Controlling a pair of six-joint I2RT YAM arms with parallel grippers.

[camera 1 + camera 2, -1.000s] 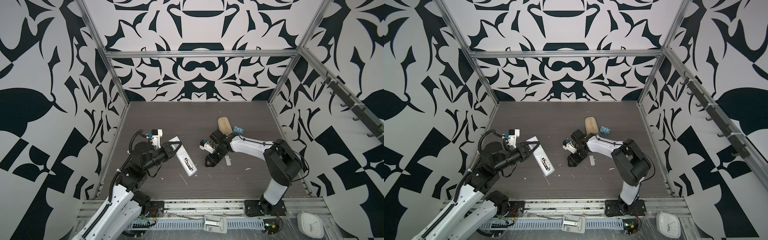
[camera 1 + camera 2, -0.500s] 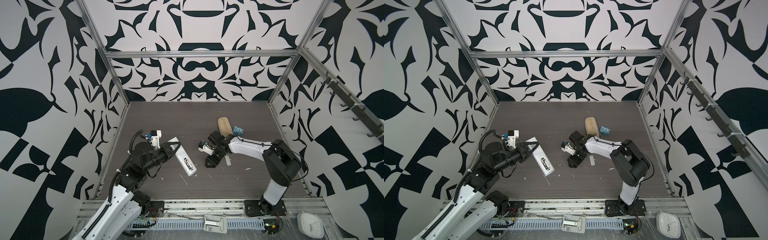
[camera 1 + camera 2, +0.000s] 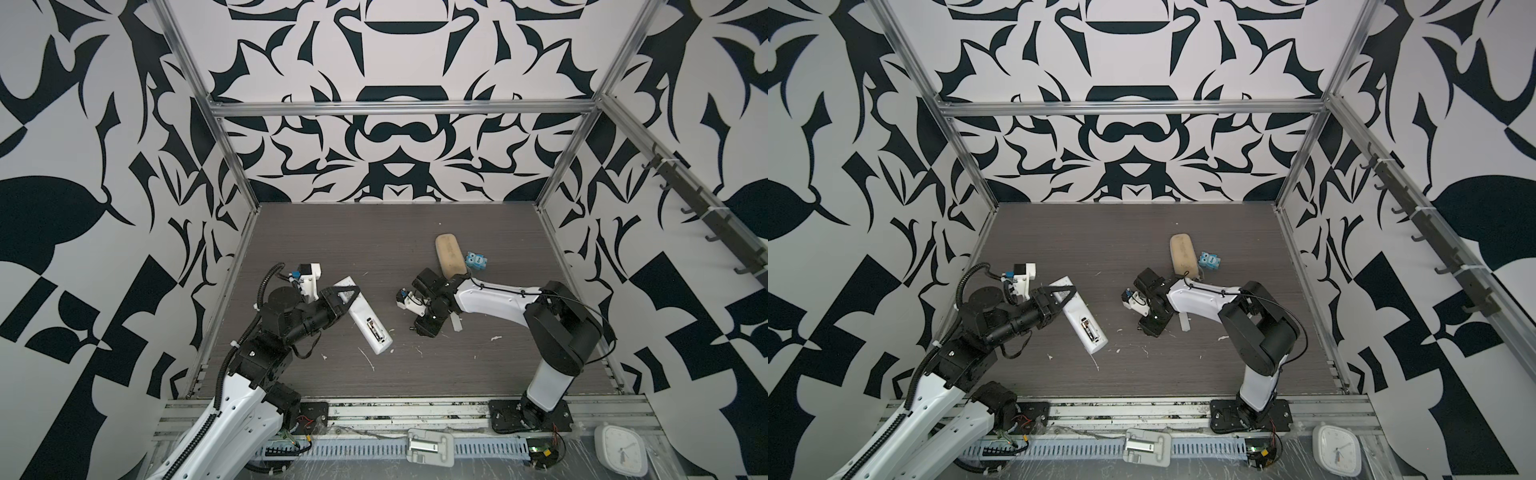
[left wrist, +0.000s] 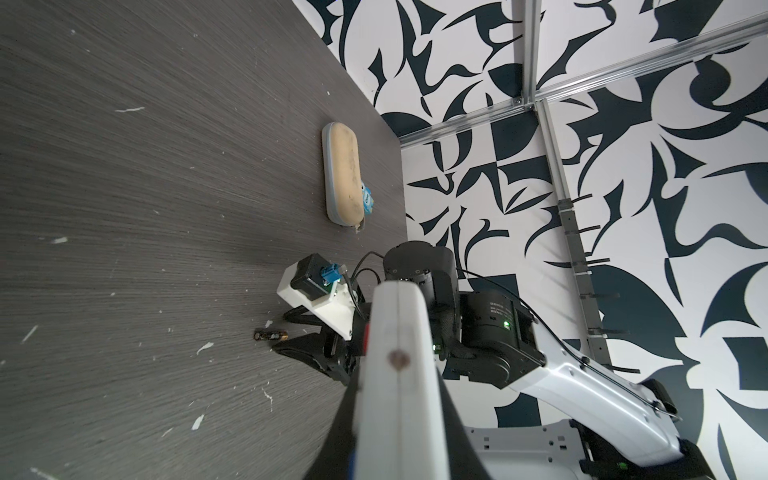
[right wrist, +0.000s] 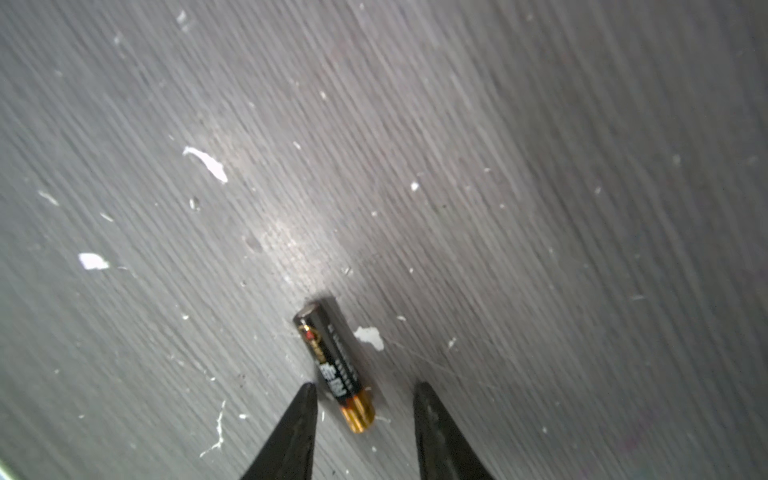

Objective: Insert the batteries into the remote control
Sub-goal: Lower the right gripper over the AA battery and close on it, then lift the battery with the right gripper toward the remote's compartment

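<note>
Right wrist view: a battery (image 5: 334, 368) lies flat on the grey table (image 5: 540, 166), its gold end between the two tips of the right claw (image 5: 363, 390) — the tips stand spread, one on each side, neither pressing it. In a top view the left claw (image 3: 343, 296) is clamped on the far end of the white remote (image 3: 371, 330), back side up with its slot uncovered — well apart from that battery, on the table's left part.

Both top views look down from high at the front onto the whole table (image 3: 332, 232); the left wrist view looks low across it, and the right wrist view sits close over the battery (image 5: 332, 365) both wrist views share.
</note>
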